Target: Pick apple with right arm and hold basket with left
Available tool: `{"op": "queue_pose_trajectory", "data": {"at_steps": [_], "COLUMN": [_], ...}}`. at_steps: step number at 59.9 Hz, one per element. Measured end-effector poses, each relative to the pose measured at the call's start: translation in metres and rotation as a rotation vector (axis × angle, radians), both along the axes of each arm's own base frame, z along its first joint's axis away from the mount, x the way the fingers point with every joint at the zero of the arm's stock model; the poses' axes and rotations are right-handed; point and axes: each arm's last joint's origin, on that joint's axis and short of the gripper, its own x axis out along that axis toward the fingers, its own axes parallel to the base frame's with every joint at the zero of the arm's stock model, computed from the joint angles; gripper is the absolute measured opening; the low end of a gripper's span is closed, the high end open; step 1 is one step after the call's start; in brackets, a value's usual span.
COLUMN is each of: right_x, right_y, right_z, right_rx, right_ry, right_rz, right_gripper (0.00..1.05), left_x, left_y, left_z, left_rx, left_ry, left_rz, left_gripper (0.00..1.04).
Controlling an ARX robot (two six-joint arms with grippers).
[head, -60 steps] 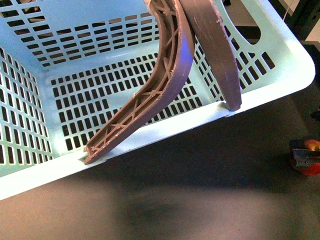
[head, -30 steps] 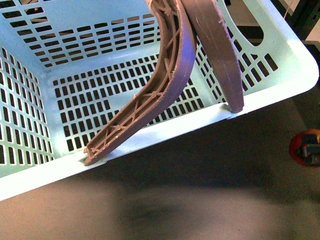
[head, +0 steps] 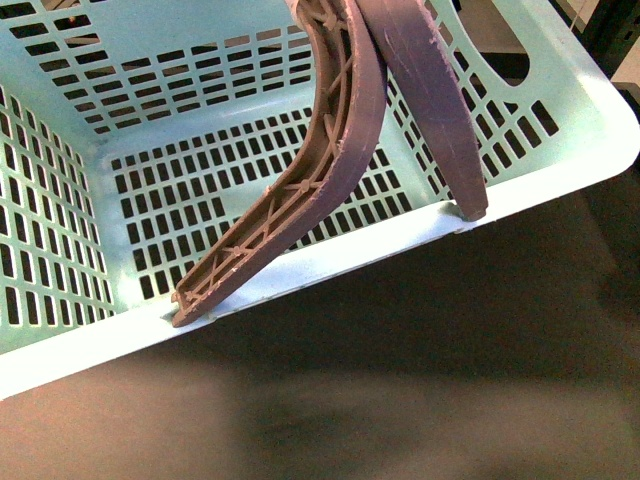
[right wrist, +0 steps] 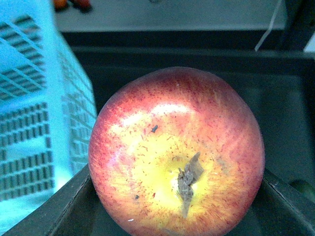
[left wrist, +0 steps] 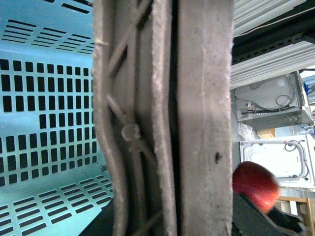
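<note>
The pale mint-blue basket fills the upper front view, tilted, with its two brown handles raised together. In the left wrist view those handles fill the middle, and my left gripper is shut on them; the slotted basket wall shows beside them. The red apple shows past the handles. In the right wrist view the apple, red with a yellow patch round its stem dimple, sits between the dark fingers of my right gripper, which is shut on it. Neither gripper shows in the front view.
A dark tabletop lies below the basket's near rim. White appliances stand behind in the left wrist view. In the right wrist view the basket wall is close beside the apple, and small fruits lie far back.
The apple in my right gripper, seen earlier at the right edge of the front view, has moved out of that view. The basket has shifted slightly.
</note>
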Motion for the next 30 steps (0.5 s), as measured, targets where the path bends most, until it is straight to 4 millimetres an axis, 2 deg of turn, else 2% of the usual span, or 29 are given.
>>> {"op": "queue_pose_trajectory", "data": {"at_steps": [2, 11, 22, 30], "right_x": [-0.006, -0.015, -0.015, -0.012], "right_y": [0.011, 0.043, 0.080, 0.109], "right_z": [0.011, 0.028, 0.025, 0.013], "right_rx": [0.016, 0.052, 0.056, 0.056], "right_ry": [-0.031, -0.076, -0.072, -0.043], "right_rz": [0.026, 0.091, 0.158, 0.210], "right_gripper": [0.74, 0.74, 0.74, 0.74], "left_x": [0.000, 0.000, 0.000, 0.000], "left_y": [0.000, 0.000, 0.000, 0.000], "left_z": [0.000, 0.000, 0.000, 0.000], "left_rx": [0.000, 0.000, 0.000, 0.000], "left_ry": [0.000, 0.000, -0.001, 0.000], "left_rz": [0.000, -0.001, 0.001, 0.000], "left_gripper": [0.27, 0.27, 0.27, 0.27]}}
